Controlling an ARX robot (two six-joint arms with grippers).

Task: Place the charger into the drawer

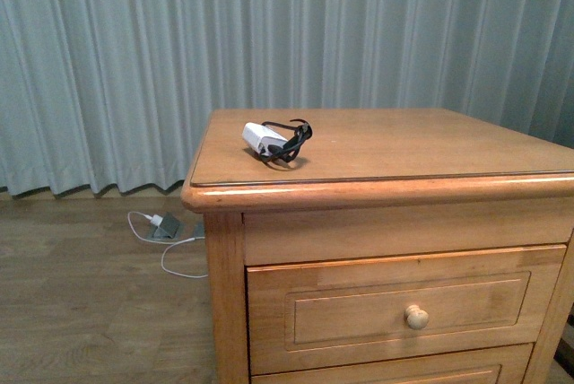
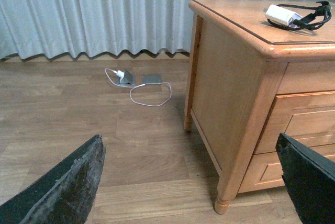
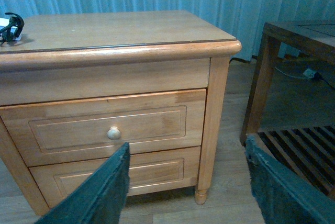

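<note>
The charger (image 1: 269, 139), a small white plug block with a coiled black cable, lies on top of the wooden nightstand (image 1: 430, 146) near its left front corner. It also shows in the left wrist view (image 2: 285, 14), and its cable shows at the edge of the right wrist view (image 3: 10, 25). The upper drawer (image 1: 404, 308) is closed, with a round pale knob (image 1: 416, 317); it also shows in the right wrist view (image 3: 110, 127). My left gripper (image 2: 191, 182) is open and empty, in front of the nightstand's left front corner. My right gripper (image 3: 186, 187) is open and empty in front of the drawers. Neither arm shows in the front view.
A white-cabled plug with a grey device (image 1: 164, 225) lies on the wooden floor by the curtain, left of the nightstand. The lower drawer (image 3: 120, 174) is closed. A dark wooden table with a slatted lower shelf (image 3: 298, 140) stands right of the nightstand.
</note>
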